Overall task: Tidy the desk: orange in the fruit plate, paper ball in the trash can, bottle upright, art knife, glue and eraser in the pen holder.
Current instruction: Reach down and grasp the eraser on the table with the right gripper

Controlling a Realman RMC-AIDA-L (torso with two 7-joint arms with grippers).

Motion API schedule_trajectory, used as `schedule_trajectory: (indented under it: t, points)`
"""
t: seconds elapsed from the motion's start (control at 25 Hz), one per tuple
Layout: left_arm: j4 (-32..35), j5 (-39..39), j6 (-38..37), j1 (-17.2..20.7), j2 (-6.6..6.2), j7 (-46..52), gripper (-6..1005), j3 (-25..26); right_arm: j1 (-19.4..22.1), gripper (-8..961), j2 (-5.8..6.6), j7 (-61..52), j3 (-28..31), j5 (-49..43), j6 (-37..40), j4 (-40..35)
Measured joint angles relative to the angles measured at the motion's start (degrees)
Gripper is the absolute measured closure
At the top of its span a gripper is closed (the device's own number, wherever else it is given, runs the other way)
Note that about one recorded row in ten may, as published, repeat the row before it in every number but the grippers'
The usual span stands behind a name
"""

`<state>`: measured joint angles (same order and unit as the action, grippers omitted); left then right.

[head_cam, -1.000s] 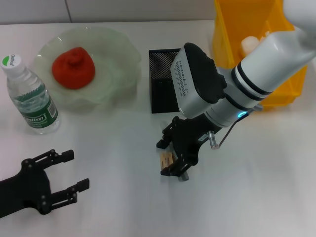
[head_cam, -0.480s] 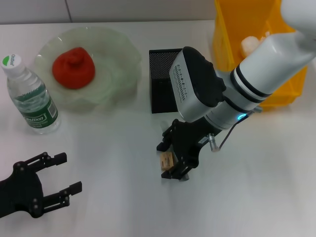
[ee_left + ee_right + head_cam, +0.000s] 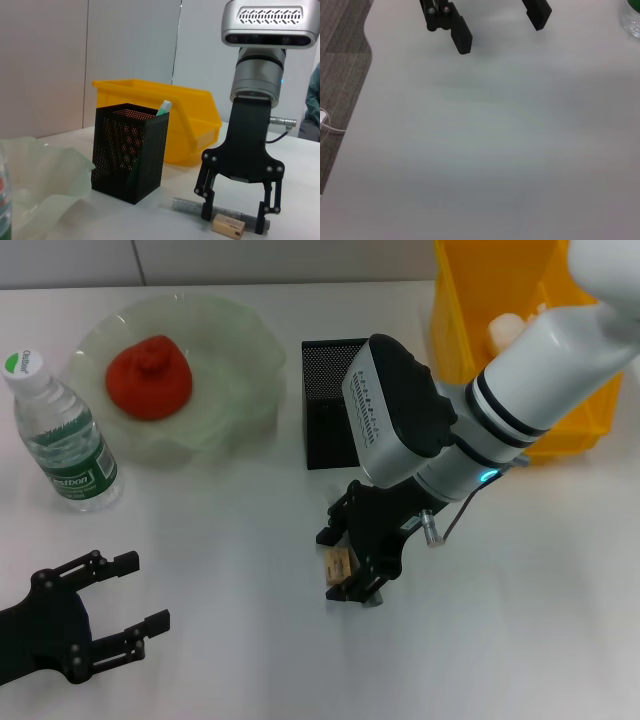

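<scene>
Starting at our left, we see the bottle (image 3: pixel 60 430) standing upright on the desk (image 3: pixel 220 570), white cap up, just beside the fruit plate (image 3: pixel 240 380). The orange (image 3: pixel 148 377) lies in that plate. Nearer to us, our left gripper (image 3: pixel 135 592) hovers low at the desk's near left with its fingers spread apart and nothing between them.

Moving toward the middle, the pen holder (image 3: pixel 328 415) stands upright just beside the plate. In front of it our right gripper (image 3: pixel 350 558) points down at the desk with its fingers parted. The eraser (image 3: pixel 339 565) lies on the desk in the gap between those fingertips; from the head view we cannot tell whether either finger touches it.

At the far right stands the trash can (image 3: pixel 520 350), and the paper ball (image 3: pixel 505 332) shows white inside it.

The left wrist view shows what the head view hides: the eraser (image 3: pixel 228 226) lies flat under the right gripper (image 3: pixel 234 220), near the front of the open fingers, and a grey stick-shaped item (image 3: pixel 187 205) lies on the desk just behind it. It also shows a pale green-tipped item (image 3: pixel 164 107) poking out of the pen holder (image 3: pixel 130 150). The right wrist view shows mainly bare desk and the left gripper (image 3: pixel 495 22) farther off, fingers apart.
</scene>
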<state>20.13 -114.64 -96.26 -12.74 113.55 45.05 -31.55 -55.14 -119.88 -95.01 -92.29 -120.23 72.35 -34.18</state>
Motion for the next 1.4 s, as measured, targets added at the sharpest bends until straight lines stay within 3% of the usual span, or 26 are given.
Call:
schedule_trajectory:
  t: [0.76, 1.4]
  points:
    - [0.0, -0.1, 0.1, 0.3, -0.19, -0.4, 222, 0.0, -0.4, 360, 0.0, -0.7, -0.7, 0.4, -0.9, 0.1]
    - [0.0, 0.0, -0.1, 0.3, -0.01, -0.3, 223, 0.0, 0.0, 497, 0.0, -0.8, -1.4, 0.3, -1.4, 0.1]
